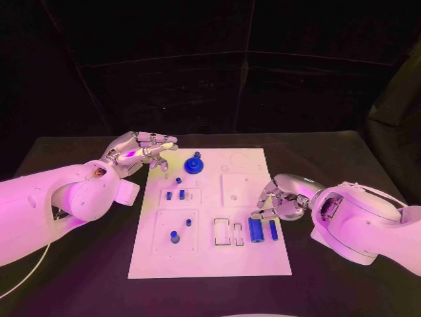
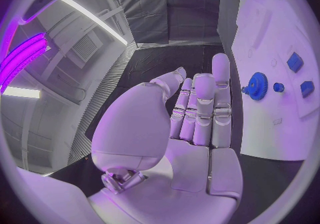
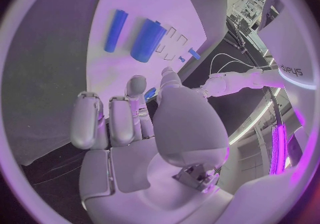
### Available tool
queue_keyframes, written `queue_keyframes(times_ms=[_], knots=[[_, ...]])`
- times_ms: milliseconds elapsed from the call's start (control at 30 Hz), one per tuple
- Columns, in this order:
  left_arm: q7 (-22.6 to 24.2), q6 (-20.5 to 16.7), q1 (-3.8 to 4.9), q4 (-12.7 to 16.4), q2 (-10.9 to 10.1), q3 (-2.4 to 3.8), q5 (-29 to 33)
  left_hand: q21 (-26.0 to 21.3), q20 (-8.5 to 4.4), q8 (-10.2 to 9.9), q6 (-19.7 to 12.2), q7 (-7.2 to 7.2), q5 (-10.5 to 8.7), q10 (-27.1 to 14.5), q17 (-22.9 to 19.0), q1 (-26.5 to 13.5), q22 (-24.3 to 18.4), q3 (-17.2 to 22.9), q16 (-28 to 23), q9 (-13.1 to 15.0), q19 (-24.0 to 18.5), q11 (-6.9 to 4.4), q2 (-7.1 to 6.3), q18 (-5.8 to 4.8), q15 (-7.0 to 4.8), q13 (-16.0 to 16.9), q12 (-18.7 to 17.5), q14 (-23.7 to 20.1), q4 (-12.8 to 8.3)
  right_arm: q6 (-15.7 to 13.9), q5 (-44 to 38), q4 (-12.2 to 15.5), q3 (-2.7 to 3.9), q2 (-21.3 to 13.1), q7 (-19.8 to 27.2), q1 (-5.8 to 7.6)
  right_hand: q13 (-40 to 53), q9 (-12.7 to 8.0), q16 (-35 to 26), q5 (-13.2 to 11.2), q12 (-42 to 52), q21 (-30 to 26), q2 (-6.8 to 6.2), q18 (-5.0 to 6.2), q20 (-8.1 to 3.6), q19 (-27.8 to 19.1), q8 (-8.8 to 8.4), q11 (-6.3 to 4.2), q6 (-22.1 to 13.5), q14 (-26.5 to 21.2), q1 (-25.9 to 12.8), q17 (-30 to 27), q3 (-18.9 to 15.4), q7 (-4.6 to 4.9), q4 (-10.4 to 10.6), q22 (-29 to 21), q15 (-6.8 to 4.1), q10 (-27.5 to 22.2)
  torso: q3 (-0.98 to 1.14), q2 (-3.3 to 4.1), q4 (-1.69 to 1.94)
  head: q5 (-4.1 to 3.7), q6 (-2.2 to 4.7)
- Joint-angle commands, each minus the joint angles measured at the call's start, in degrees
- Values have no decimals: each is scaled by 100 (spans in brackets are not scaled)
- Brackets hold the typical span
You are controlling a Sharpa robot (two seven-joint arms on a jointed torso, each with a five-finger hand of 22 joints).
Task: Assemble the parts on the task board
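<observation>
My right hand (image 1: 285,199) sits at the right edge of the task board (image 1: 258,264), fingers curled in; I see nothing held in it, though the right wrist view shows a small blue shape behind the thumb that I cannot identify. Just beside its fingertips lie a thick blue cylinder (image 1: 256,230) and a thinner blue rod (image 1: 273,230), next to two empty rectangular slots (image 1: 222,232). I would take the cylinder first, coming down square to its length so it cannot roll. Further off, recessed panels hold small blue pegs (image 1: 175,237) and blocks (image 1: 169,195). Beyond them my left hand (image 1: 141,151) hovers with fingers loosely bent, holding nothing, just beside the blue gear (image 1: 193,165) standing on the board.
</observation>
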Motion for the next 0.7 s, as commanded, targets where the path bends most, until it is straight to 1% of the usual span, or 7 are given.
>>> queue_keyframes(times_ms=[33, 100, 267, 367, 400, 533, 700], knots=[[72, 27, 6, 18, -7, 0, 20, -34, 13, 36, -42, 4, 8, -44, 6, -64, -7, -9, 9, -6, -17, 3, 2, 73, 3, -8, 35, -23, 16, 311, -468, 37, -59, 8, -491, -13, 70, 28, 21, -35, 40, 27, -1, -50, 20, 36, 48, 5, -57, 189, -98, 15, -45, 6, -2, 7, -13, -40, 5, 0, -3, -8, -13], [73, 27, 6, 20, -10, -3, 20, -34, 13, 36, -42, 4, 8, -44, 6, -64, -7, -9, 9, -6, -17, 3, 2, 73, 3, -8, 35, -23, 16, 406, -552, 34, -99, 11, -547, -19, 141, 64, 19, -41, 66, 24, -5, -49, 23, 29, 86, 8, -85, 185, -226, 13, -74, 5, 3, 3, -11, -56, 1, 1, 9, -23, -19], [73, 27, 4, 23, -19, -7, 20, -34, 13, 36, -42, 4, 8, -44, 6, -64, -7, -9, 9, -6, -17, 3, 2, 73, 3, -8, 35, -23, 16, 567, -670, -1, -137, 45, -606, -26, 320, 145, 49, -64, 180, 35, -10, -52, 22, 37, 177, -1, -85, 192, -404, 74, -90, -8, 2, 26, -15, -44, 5, 1, 1, -22, -27], [72, 28, 3, 26, -26, -10, 20, -34, 13, 36, -42, 4, 8, -44, 6, -64, -7, -9, 9, -6, -17, 3, 2, 73, 3, -8, 35, -23, 16, 667, -772, -21, -149, 61, -638, -29, 393, 194, 59, -103, 215, 39, -33, -54, 19, 39, 224, -6, -99, 193, -495, 97, -93, -13, 4, 35, -18, -46, 1, 6, 14, -26, -41], [71, 29, 2, 26, -28, -11, 20, -34, 13, 36, -42, 4, 8, -44, 6, -64, -7, -9, 9, -6, -17, 3, 2, 73, 3, -8, 35, -23, 16, 693, -807, -28, -152, 67, -647, -31, 408, 210, 62, -123, 217, 40, -43, -54, 19, 40, 238, -6, -106, 193, -531, 104, -94, -14, 5, 39, -18, -50, -1, 4, 14, -29, -41], [70, 31, 1, 24, -33, -13, 20, -34, 13, 36, -42, 4, 8, -44, 6, -64, -7, -9, 9, -6, -17, 3, 2, 73, 3, -8, 35, -23, 16, 751, -891, -49, -158, 113, -666, -39, 454, 255, 71, -154, 227, 46, -55, -57, 18, 44, 279, -8, -116, 195, -613, 126, -83, -18, 5, 50, -20, -57, 1, -1, 9, -21, -53], [68, 33, -1, 21, -40, -15, 20, -34, 13, 36, -42, 4, 8, -44, 6, -64, -7, -9, 9, -6, -17, 3, 2, 73, 3, -8, 35, -23, 16, 755, -921, -75, -161, 219, -670, -97, 518, 284, 87, -146, 278, 56, -52, -61, 16, 55, 311, -14, -105, 200, -619, 156, -64, -26, 0, 71, -23, -39, -2, 7, 7, -10, -62]])
